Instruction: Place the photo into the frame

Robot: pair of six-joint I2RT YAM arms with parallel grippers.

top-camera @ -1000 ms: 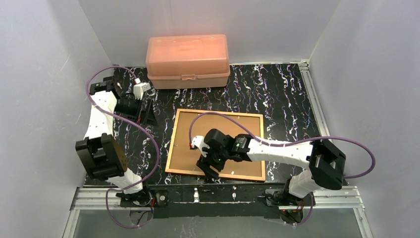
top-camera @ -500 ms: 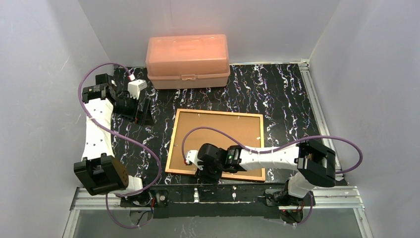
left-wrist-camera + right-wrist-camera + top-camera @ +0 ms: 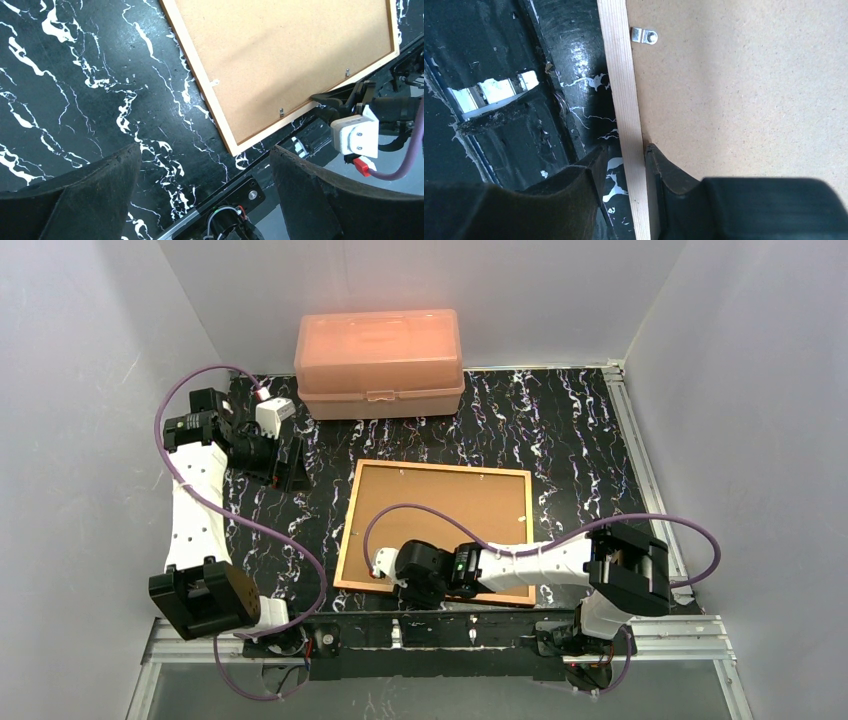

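Observation:
The frame lies face down at the middle of the table, its thin wooden border around a brown backing board. The photo is out of view. My right gripper is low at the frame's near edge, a little left of its middle. In the right wrist view its jaws straddle the border. One finger rests on the inner edge and the other stands a small gap off the outer edge. My left gripper hangs wide open and empty at the back left, away from the frame.
A pink translucent box stands closed at the back of the table. Small metal clips hold the backing board. The table's near rail runs right below the frame's near edge.
My right gripper has slid from over the board to the frame's near edge and narrowed its jaws round the border. The left arm has drawn back slightly to the left.

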